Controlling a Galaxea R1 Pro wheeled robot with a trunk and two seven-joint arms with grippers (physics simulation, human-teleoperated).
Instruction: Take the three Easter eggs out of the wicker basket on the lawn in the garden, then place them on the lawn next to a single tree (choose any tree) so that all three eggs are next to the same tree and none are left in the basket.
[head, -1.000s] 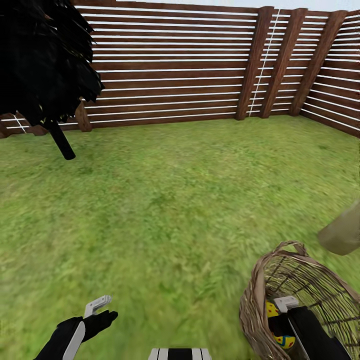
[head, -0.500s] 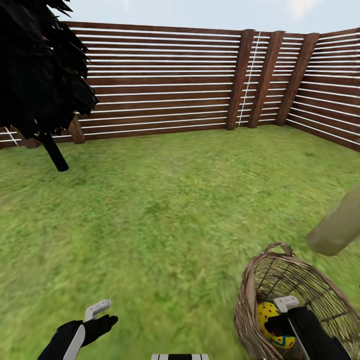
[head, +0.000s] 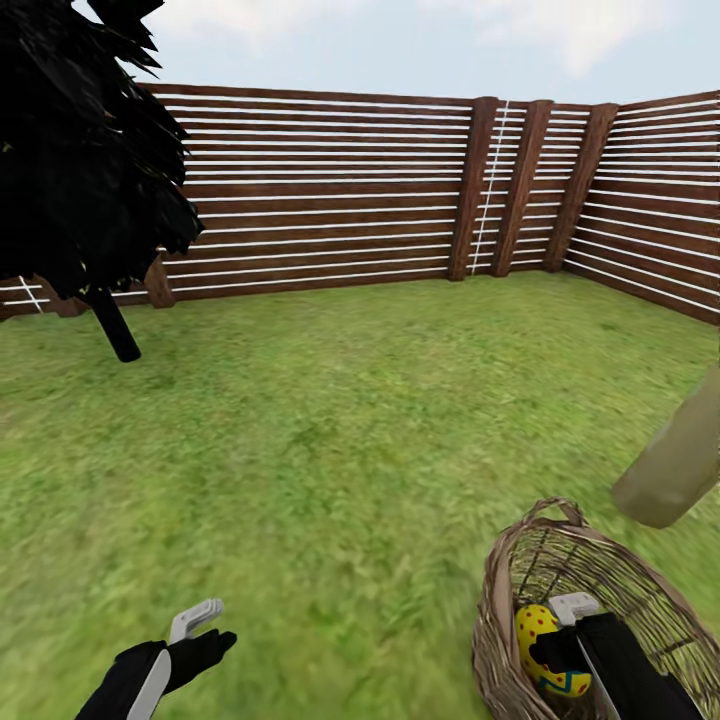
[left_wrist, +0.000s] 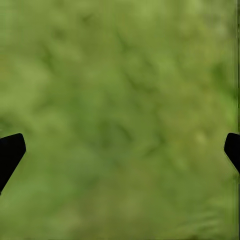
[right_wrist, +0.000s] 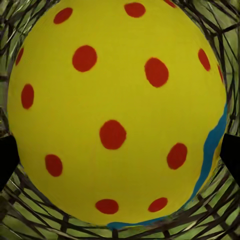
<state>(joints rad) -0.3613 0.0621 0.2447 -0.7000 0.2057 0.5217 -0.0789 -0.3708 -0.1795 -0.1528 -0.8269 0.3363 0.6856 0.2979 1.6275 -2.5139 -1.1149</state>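
The wicker basket (head: 510, 600) sits on the lawn (head: 350, 420) at the lower right of the head view. Inside it lies one yellow Easter egg (head: 535, 630) with red dots and a blue band; the other eggs are hidden. My right gripper (head: 560, 640) reaches down into the basket, and in the right wrist view that egg (right_wrist: 117, 110) lies between its spread fingertips (right_wrist: 7, 160), which sit at the egg's sides. My left gripper (head: 200, 630) hangs open over bare grass at the lower left. A pale grey-green tree trunk (head: 680, 460) leans in just beyond the basket.
A dark brown slatted fence (head: 330, 210) closes the garden at the back and right. An all-black tree (head: 90, 170) stands at the far left near the fence. Open grass stretches between the fence and me.
The whole head view has tilted upward, so more sky shows and the fence sits lower. Both grippers keep their places; the egg in the basket shows more fully.
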